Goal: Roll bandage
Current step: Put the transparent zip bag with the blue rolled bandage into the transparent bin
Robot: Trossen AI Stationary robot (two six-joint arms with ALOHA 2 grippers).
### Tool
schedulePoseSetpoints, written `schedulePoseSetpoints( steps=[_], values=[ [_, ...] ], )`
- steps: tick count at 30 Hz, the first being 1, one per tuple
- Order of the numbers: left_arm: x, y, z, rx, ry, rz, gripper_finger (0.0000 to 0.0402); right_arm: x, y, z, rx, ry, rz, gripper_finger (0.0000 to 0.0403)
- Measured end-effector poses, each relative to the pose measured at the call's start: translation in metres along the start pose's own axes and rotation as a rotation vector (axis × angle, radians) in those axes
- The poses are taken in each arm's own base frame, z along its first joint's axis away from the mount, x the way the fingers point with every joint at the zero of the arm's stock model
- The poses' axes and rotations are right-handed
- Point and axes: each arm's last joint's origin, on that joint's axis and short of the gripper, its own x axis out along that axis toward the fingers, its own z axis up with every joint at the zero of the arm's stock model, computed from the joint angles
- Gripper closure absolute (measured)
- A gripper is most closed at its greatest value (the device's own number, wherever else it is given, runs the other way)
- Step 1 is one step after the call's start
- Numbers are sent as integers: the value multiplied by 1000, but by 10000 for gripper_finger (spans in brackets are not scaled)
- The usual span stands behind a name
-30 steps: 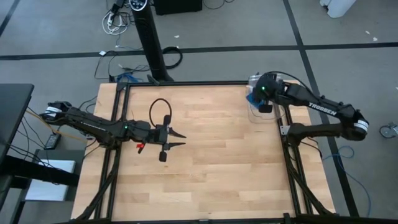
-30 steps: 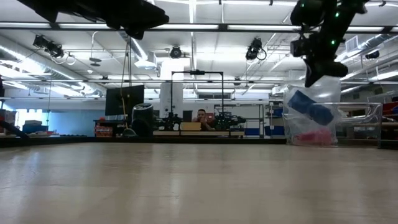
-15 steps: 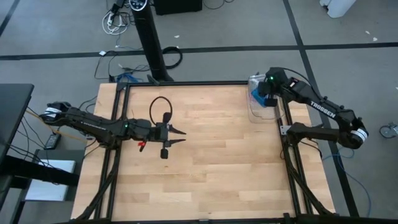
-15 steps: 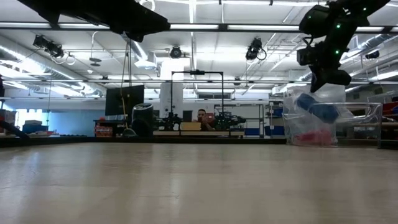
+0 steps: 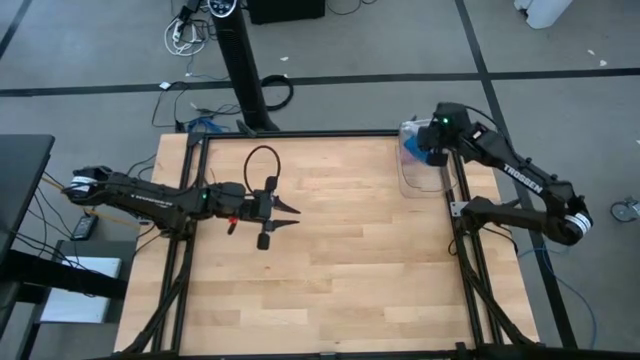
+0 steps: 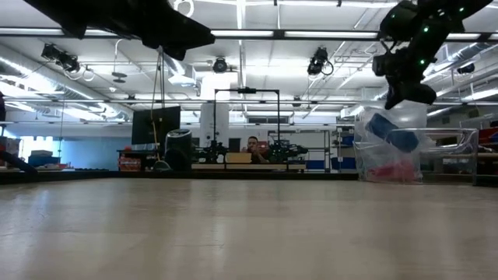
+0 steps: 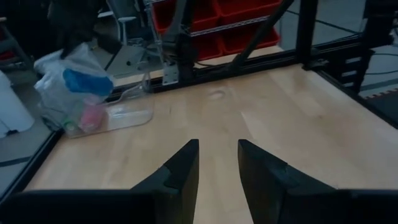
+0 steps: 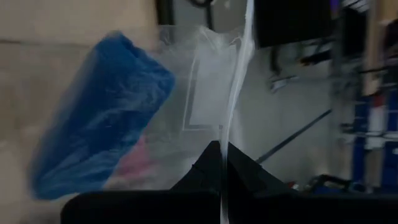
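The right gripper [image 8: 221,149] pinches the top of a clear bag [image 6: 389,152], fingers pressed together on the plastic. The bandage [image 8: 99,112] hangs inside the bag just below it. The left gripper [image 7: 217,162], fingers spread and empty, hovers over the table [image 5: 340,260], well apart from the bag.

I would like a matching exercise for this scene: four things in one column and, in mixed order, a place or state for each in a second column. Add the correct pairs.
Things:
1. left gripper
2. right gripper
3. bandage
4. clear bin

Places or states:
A. blue roll inside a clear plastic bag
B. open, above the bare wood on the table's left half
C. at the table's far right corner, with the bag in it
D. shut on the bag's thin plastic

Pairs: 1-B, 2-D, 3-A, 4-C
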Motion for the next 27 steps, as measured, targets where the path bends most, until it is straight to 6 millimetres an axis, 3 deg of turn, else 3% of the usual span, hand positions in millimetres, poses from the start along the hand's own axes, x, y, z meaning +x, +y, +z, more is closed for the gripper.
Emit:
schedulePoseSetpoints(
  steps=[7, 10, 20, 27],
  values=[
    [0, 8, -1, -8, -1, 23, 284, -13, 1, -7, -12, -39, 4, 403],
    [0, 10, -1, -11, -1, 19, 284, -10, 6, -11, -18, -14, 74, 403],
    [0, 11, -1, -28, -7, 3, 284, 9, 23, -14, -33, -29, 70, 401],
    [0, 11, -2, -33, 3, -5, 284, 13, 27, -14, 25, -67, 82, 365]
  ],
)
